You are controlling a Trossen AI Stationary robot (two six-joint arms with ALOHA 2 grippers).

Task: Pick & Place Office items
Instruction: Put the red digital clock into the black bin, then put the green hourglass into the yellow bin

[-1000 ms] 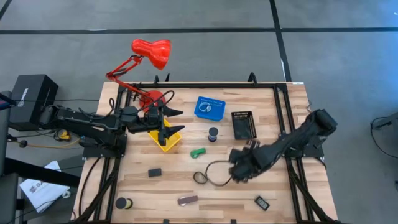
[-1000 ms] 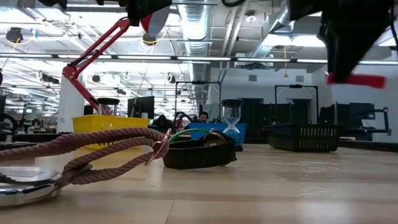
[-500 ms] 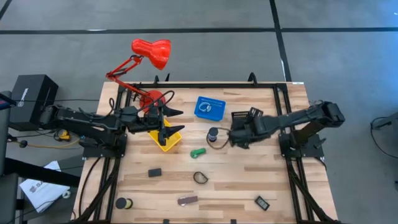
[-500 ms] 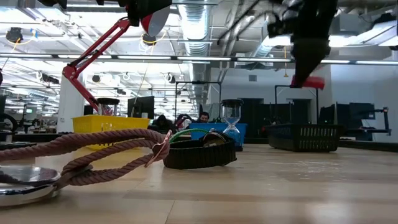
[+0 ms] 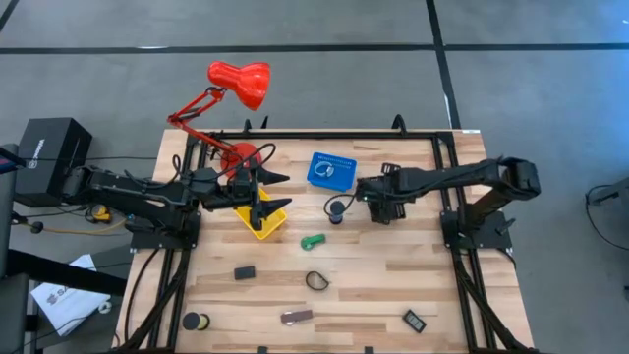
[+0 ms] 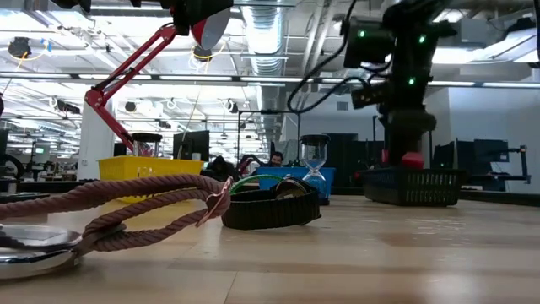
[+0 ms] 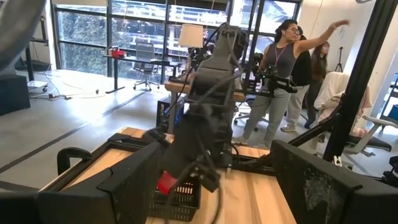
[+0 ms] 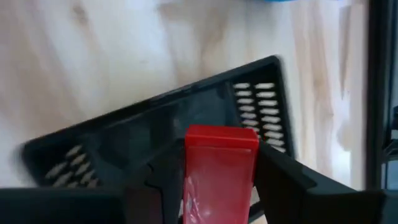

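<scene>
So here's my setup: the wooden table (image 5: 393,285) takes up most of the overhead shot, with the red desk lamp (image 5: 239,84) leaning off its 11 o'clock corner. Three baskets sit along the far side: the yellow basket (image 5: 278,224) toward 10 o'clock, the blue basket (image 5: 331,170) near 12, and the black basket (image 8: 155,124) just right of center, directly under my right gripper (image 5: 383,202).

That right gripper is clamped partway closed on the red block (image 8: 219,167), fingers snug against both its sides, holding it just above the black basket. In the table-level view the block (image 6: 411,159) sits right at the basket's rim (image 6: 413,186).

My left gripper (image 5: 265,197) hangs over the yellow basket with its jaws spread wide and nothing in them.

The loose stuff is scattered across the near half:
- black-ended hourglass near center, just left of my right gripper
- green piece (image 5: 312,240) around center
- black loop (image 5: 316,281) toward 6
- black block (image 5: 245,272) toward 8
- a roll (image 5: 192,321) at 7, near the corner
- brownish bar (image 5: 296,317) at 6
- small black block (image 5: 414,320) at 5
</scene>
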